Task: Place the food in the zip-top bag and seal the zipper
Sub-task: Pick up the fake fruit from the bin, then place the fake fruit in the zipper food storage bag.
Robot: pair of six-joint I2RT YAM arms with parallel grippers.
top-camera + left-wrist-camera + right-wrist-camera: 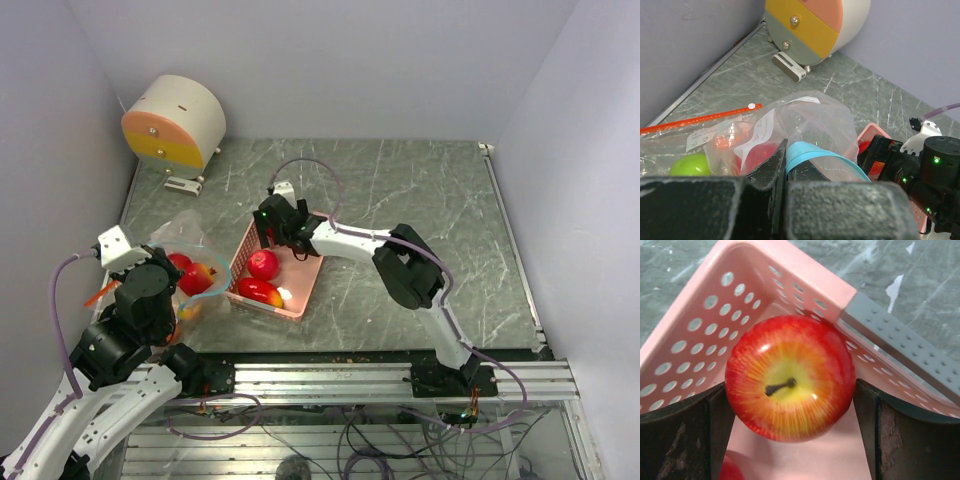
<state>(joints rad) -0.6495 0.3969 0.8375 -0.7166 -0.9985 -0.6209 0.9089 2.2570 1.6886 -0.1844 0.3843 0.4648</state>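
The clear zip-top bag (185, 235) lies at the left and holds red apples (200, 272), a green apple (690, 165) and an orange one (727, 142). My left gripper (785, 165) is shut on the bag's teal-blue zipper (840, 162) and holds the mouth up and open; in the top view it (178, 290) is at the bag's left edge. My right gripper (790, 390) is at the far end of the pink basket (790, 265). Its fingers (690, 440) are just closing around a red-yellow apple (790, 377). One more red apple and a red-yellow mango lie in the basket (300, 300).
A round cream, orange and pink drawer unit (175, 122) stands at the far left corner. A flat plastic bag with a red strip (700, 117) lies by the left wall. The right arm's wrist (925, 175) is close beside the bag's mouth. Walls enclose the table on three sides.
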